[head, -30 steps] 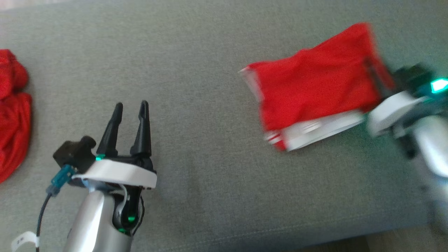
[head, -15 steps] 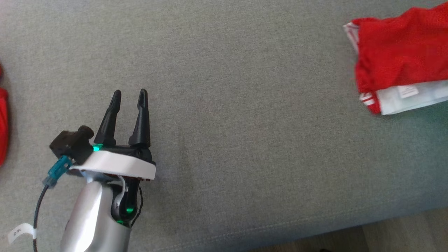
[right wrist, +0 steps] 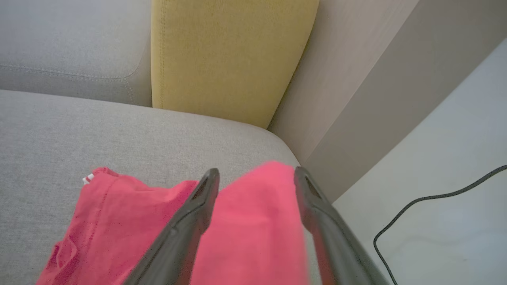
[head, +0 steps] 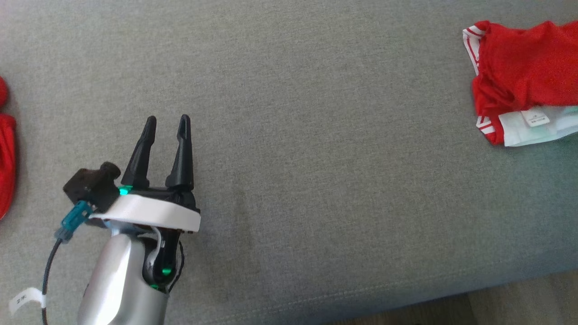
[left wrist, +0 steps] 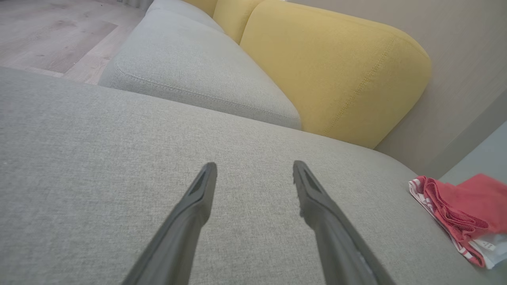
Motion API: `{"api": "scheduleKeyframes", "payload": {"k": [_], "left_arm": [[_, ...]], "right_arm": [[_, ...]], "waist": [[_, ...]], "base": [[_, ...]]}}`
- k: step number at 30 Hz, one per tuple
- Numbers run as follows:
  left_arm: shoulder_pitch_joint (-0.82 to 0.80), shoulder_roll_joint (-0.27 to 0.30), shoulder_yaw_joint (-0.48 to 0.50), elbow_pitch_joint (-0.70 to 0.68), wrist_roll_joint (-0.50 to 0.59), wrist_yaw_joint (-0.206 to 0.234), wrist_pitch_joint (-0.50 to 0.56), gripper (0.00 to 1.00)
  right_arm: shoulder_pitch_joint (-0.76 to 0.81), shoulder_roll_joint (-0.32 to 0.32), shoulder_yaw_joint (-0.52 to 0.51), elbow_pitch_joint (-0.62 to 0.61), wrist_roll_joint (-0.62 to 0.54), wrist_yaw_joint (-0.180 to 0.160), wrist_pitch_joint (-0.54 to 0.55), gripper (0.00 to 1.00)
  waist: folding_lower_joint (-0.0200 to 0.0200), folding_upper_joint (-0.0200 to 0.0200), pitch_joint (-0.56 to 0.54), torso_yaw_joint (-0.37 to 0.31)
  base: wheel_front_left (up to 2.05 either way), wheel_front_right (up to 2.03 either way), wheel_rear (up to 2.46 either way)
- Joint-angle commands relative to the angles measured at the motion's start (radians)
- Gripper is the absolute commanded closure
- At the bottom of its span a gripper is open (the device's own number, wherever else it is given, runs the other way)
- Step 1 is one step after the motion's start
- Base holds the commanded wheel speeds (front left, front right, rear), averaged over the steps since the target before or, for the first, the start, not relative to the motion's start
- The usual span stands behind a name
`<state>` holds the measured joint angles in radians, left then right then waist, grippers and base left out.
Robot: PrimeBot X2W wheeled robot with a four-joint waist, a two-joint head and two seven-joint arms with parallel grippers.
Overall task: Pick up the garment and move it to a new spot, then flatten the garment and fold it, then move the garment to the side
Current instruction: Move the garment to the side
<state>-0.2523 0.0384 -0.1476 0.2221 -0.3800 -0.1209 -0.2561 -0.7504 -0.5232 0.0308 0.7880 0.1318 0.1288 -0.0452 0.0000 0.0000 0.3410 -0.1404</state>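
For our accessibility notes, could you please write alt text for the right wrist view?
The open right claw hangs over a red garment on a grey sofa seat. A yellow cushion stands behind; a dark cable crosses the pale floor.

A grey seat cushion (head: 316, 135) carries a folded red garment (head: 524, 67) near its right end — white-striped trim and a white label showing — and another red cloth (head: 5, 153) at its far left edge.

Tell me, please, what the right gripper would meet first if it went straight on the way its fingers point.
Most likely the red garment, lying between and beyond the fingertips of the open right gripper, on the grey cushion; depth is unclear.
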Motion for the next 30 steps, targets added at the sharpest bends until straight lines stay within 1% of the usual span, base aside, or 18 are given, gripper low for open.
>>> {"api": "scheduleKeyframes", "payload": {"k": [1, 5, 8, 12, 15, 20, 25, 27, 30], "left_arm": [[-0.024, 0.012, 0.033, -0.028, -0.006, -0.004, -0.006, 0.00], [-0.024, 0.012, 0.032, -0.018, -0.012, -0.004, -0.006, 0.00], [-0.022, 0.012, 0.031, -0.015, -0.021, -0.005, -0.006, 0.00], [-0.014, 0.012, 0.034, -0.017, -0.033, -0.002, -0.006, 0.00], [-0.002, 0.012, 0.041, -0.024, -0.047, 0.005, -0.006, 0.00], [0.020, 0.012, 0.056, -0.039, -0.065, 0.019, -0.006, 0.00], [0.057, 0.012, 0.059, -0.042, -0.075, 0.032, -0.006, 0.00], [0.079, 0.012, 0.058, -0.039, -0.071, 0.036, -0.006, 0.00], [0.118, 0.012, 0.047, -0.036, -0.068, 0.040, -0.006, 0.00]], "right_arm": [[-0.003, -0.020, 0.008, -0.041, 0.003, 0.002, -0.012, 0.00], [-0.017, 0.001, 0.026, -0.101, -0.010, 0.002, -0.010, 0.00], [-0.026, 0.030, 0.043, -0.158, -0.007, 0.002, -0.004, 0.00], [-0.014, 0.087, 0.072, -0.254, 0.011, 0.002, 0.001, 0.00], [0.018, 0.147, 0.085, -0.329, 0.033, 0.002, 0.002, 0.00], [0.117, 0.266, 0.083, -0.436, 0.053, 0.002, -0.024, 0.00], [0.262, 0.374, 0.077, -0.493, 0.031, 0.002, -0.074, 0.00], [0.320, 0.406, 0.066, -0.503, 0.022, 0.002, -0.094, 0.00], [0.402, 0.436, 0.056, -0.512, -0.006, 0.002, -0.129, 0.00]], "waist": [[0.0000, 0.0000, -0.005, -0.002], [0.0000, 0.0000, -0.023, -0.002], [0.0000, 0.0000, -0.043, 0.002], [0.0000, 0.0000, -0.076, 0.011], [0.0000, 0.0000, -0.104, 0.018], [0.0000, 0.0000, -0.149, 0.037], [0.0000, 0.0000, -0.199, 0.064], [0.0000, 0.0000, -0.221, 0.074], [0.0000, 0.0000, -0.252, 0.084]], "base": [[0.00, 0.00, 0.00], [0.00, 0.00, 0.00], [0.00, 0.00, 0.00], [0.00, 0.00, 0.00], [0.00, 0.00, 0.00], [0.00, 0.00, 0.00], [0.00, 0.00, 0.00], [0.00, 0.00, 0.00], [0.00, 0.00, 0.00]]}}
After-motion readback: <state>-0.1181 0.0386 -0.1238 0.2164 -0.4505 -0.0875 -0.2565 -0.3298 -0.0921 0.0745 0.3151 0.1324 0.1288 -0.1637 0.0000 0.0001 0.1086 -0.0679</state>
